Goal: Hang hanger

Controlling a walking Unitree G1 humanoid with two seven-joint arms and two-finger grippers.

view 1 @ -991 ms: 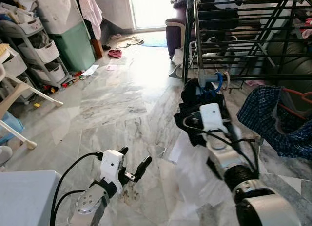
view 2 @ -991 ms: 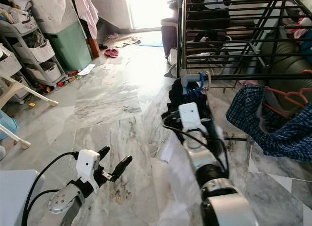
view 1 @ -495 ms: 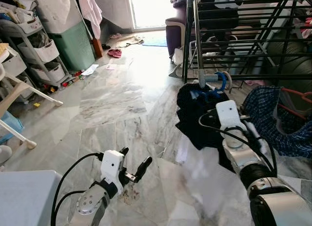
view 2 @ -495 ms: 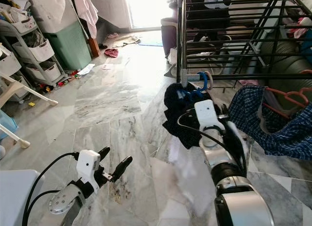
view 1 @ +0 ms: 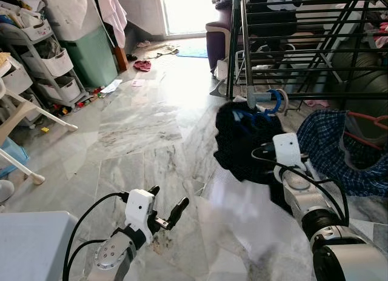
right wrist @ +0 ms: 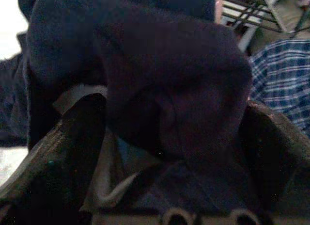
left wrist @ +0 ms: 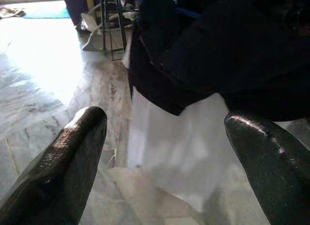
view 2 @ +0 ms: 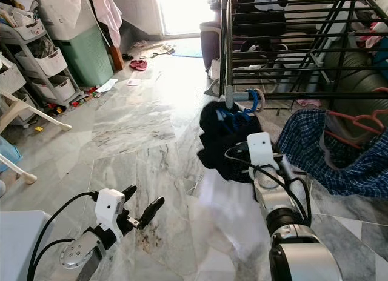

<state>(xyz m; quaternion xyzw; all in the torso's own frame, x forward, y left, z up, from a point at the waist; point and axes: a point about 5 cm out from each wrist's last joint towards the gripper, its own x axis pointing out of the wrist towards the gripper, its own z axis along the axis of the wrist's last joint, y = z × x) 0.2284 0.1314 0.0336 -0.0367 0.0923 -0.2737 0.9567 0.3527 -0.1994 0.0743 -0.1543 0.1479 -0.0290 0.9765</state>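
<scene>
The blue hanger (view 1: 274, 103) hooks on the black rack (view 1: 303, 96) — dark clothes (view 1: 242, 142) hang from it. The right gripper (right wrist: 169, 152) sits against them, fingers apart. The left gripper (view 1: 165, 212) is low — spread wide, grasping nothing.

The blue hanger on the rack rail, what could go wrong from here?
The blue hanger hooks right at the rail end, so it could slip off. The dark garment bulges between the right claw fingers and might snag on withdrawal. The white cloth trails near the floor.
</scene>
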